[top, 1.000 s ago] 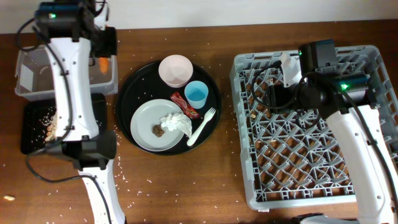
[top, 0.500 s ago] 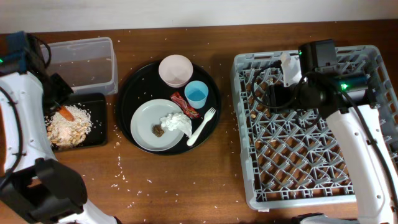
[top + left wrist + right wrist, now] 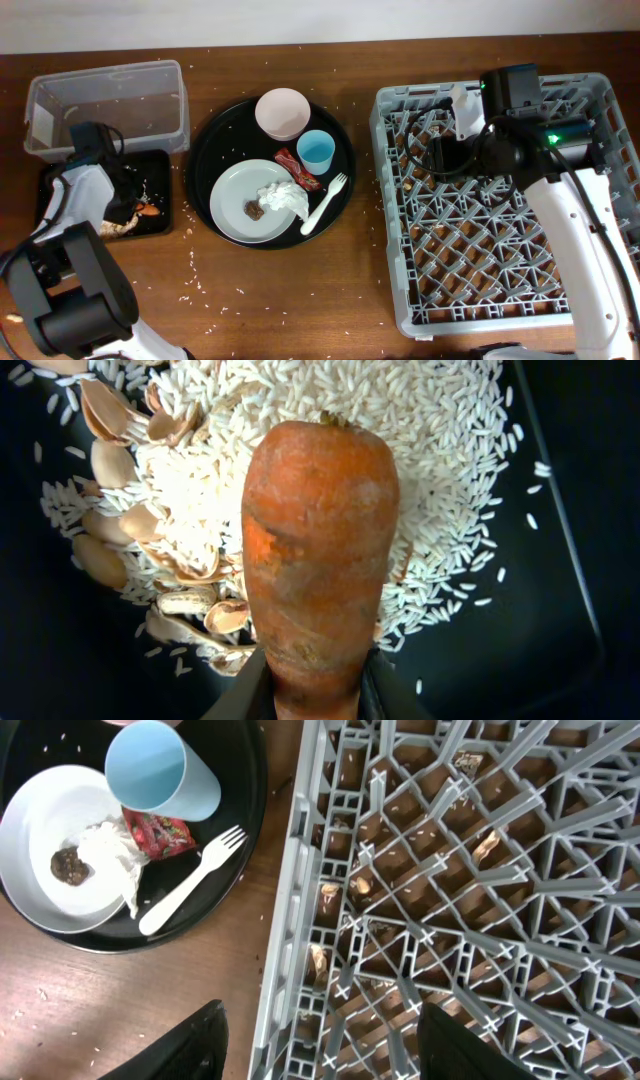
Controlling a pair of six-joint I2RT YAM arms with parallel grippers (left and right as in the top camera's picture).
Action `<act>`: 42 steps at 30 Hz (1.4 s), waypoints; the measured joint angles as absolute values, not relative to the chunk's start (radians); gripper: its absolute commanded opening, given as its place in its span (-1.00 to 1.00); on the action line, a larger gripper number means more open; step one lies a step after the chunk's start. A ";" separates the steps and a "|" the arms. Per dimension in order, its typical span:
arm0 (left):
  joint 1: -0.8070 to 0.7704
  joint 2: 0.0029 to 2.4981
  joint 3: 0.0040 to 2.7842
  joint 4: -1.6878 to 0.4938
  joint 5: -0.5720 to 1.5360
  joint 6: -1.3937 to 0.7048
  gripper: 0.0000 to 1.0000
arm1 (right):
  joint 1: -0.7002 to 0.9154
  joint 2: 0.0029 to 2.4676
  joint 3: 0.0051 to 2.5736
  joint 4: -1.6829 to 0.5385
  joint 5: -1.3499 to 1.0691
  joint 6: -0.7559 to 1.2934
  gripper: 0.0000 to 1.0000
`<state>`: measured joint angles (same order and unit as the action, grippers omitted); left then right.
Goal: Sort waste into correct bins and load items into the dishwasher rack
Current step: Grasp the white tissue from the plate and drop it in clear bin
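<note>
Your left gripper (image 3: 315, 698) is clamped tight on the fat orange carrot (image 3: 320, 560), right over the pile of white rice-like scraps (image 3: 400, 420) in the shallow black rectangular tray (image 3: 570, 620). Your right gripper (image 3: 320, 1012) hangs spread wide, holding nothing, above the big grey plastic dishwasher rack (image 3: 480, 870).

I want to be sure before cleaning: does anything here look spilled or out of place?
Yes. White rice grains lie scattered over the brown wooden table, mostly around the large round black tray. Pale shell-like scraps also sit in cells of the large grey plastic dishwasher rack, where only dishes belong.
</note>
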<state>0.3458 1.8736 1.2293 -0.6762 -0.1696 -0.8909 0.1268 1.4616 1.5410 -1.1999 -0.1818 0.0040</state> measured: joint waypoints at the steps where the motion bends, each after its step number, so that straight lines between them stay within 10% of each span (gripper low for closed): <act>1: 0.346 1.874 1.228 -0.669 -0.170 -0.895 -0.31 | 0.127 1.462 1.541 -1.200 -0.182 0.004 0.20; 4: 0.346 1.874 1.228 -0.666 -0.173 -0.905 0.11 | 0.127 1.462 1.541 -1.201 -0.182 0.004 0.20; 17: 0.340 1.592 1.297 -0.649 0.092 -0.396 0.43 | 0.127 1.462 1.541 -1.201 -0.182 0.004 0.20; 29: -0.191 1.641 1.308 -0.725 0.232 0.223 0.43 | 0.127 1.462 1.541 -1.201 -0.182 0.004 0.21; 42: -0.318 1.937 1.308 -0.762 0.013 0.389 0.29 | 0.127 1.462 1.541 -1.208 -0.182 0.004 0.21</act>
